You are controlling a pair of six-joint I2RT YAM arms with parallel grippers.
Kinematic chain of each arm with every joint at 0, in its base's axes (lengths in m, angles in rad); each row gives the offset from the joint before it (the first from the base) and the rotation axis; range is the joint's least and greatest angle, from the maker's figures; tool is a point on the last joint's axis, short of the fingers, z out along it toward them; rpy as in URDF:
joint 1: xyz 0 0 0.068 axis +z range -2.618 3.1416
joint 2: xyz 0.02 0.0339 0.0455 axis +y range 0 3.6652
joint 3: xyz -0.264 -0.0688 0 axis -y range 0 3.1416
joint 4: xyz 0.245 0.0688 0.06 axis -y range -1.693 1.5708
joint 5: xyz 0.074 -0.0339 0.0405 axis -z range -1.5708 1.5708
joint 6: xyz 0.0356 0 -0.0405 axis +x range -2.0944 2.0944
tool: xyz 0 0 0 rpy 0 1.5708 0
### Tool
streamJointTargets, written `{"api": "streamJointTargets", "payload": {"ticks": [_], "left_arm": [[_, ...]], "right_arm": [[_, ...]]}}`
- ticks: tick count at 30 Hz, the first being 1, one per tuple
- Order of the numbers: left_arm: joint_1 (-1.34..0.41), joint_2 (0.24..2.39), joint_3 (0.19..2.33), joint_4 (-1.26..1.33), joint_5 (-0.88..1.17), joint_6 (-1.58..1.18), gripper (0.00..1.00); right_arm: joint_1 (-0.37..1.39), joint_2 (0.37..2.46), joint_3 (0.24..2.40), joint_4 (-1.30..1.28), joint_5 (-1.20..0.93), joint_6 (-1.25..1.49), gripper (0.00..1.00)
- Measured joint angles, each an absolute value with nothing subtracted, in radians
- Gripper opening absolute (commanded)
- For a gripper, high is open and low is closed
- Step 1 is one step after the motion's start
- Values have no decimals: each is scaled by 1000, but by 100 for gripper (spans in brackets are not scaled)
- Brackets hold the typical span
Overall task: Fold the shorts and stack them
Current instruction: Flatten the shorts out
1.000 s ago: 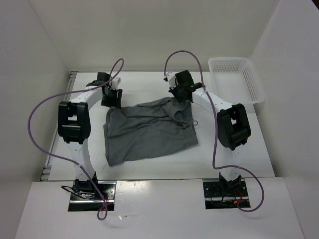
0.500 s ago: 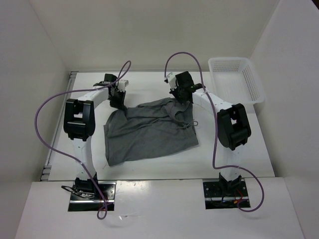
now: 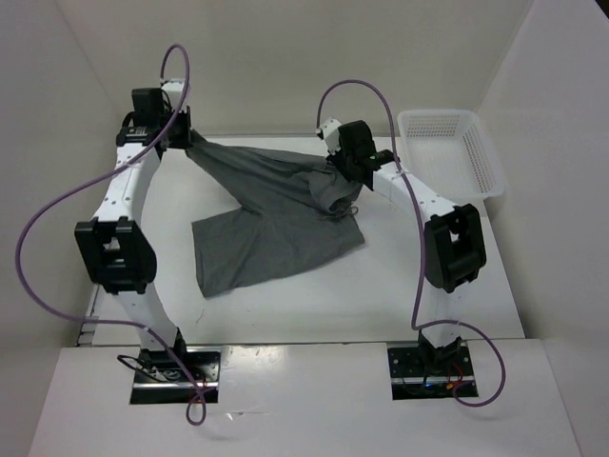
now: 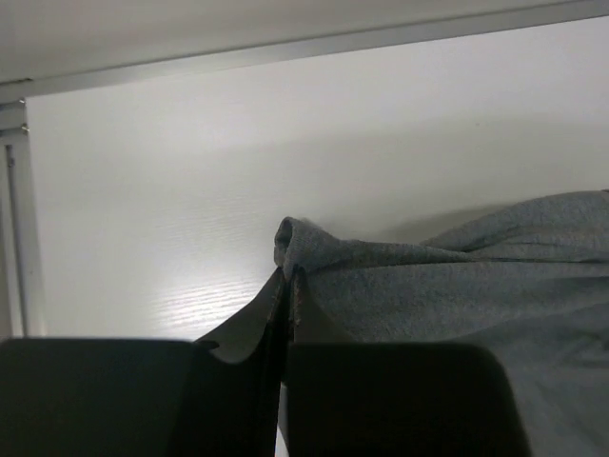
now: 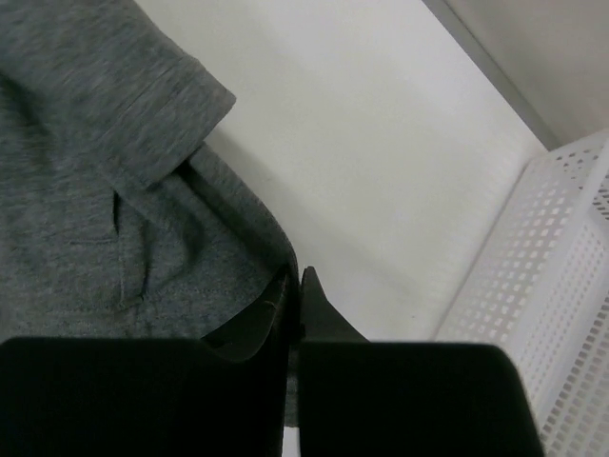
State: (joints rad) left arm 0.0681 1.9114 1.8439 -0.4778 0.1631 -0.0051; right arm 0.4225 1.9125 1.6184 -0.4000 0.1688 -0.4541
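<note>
Matt cloth shorts, plastic basket

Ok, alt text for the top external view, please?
The grey shorts hang stretched between both arms, top edge lifted and lower half trailing on the white table. The left gripper pinches the far-left corner and the right gripper pinches near centre. A white mesh basket sits far right.

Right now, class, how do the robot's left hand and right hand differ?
The left hand is at the far left; the right hand is near the middle, closer to the basket. Cloth bunches past the left hand's tips; the right hand pinches just an edge. Both are shut on the shorts.
</note>
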Motion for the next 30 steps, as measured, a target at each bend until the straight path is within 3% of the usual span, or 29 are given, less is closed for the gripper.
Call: {"api": "streamJointTargets", "payload": {"ticks": [6,15,16,17,18,19,21,26,30], "left_arm": [[40,1726,1689,-422,109,-4,1],[30,1900,1648,-351,59,-4,3],[30,1929,1660,-339,51,-4,4],[30,1967,1692,-336,41,-4,7],[30,2016,1742,-333,32,-4,22],[30,2066,1798,-322,25,-1,36],[28,2152,1909,-314,20,-10,67],[27,2173,1967,-313,18,-1,91],[23,2051,1832,-334,4,-3,91]], "right_arm": [[394,1850,1585,-399,159,-459,0],[353,2033,1808,-410,118,-375,3],[352,2077,1858,-408,121,-358,19],[350,2140,1934,-414,131,-331,24],[346,2207,2010,-410,145,-309,34],[343,2268,2084,-414,161,-284,68],[332,2371,2206,-421,194,-239,92],[316,2374,2207,-466,233,-167,97],[311,2173,1946,-467,217,-129,97]]}}
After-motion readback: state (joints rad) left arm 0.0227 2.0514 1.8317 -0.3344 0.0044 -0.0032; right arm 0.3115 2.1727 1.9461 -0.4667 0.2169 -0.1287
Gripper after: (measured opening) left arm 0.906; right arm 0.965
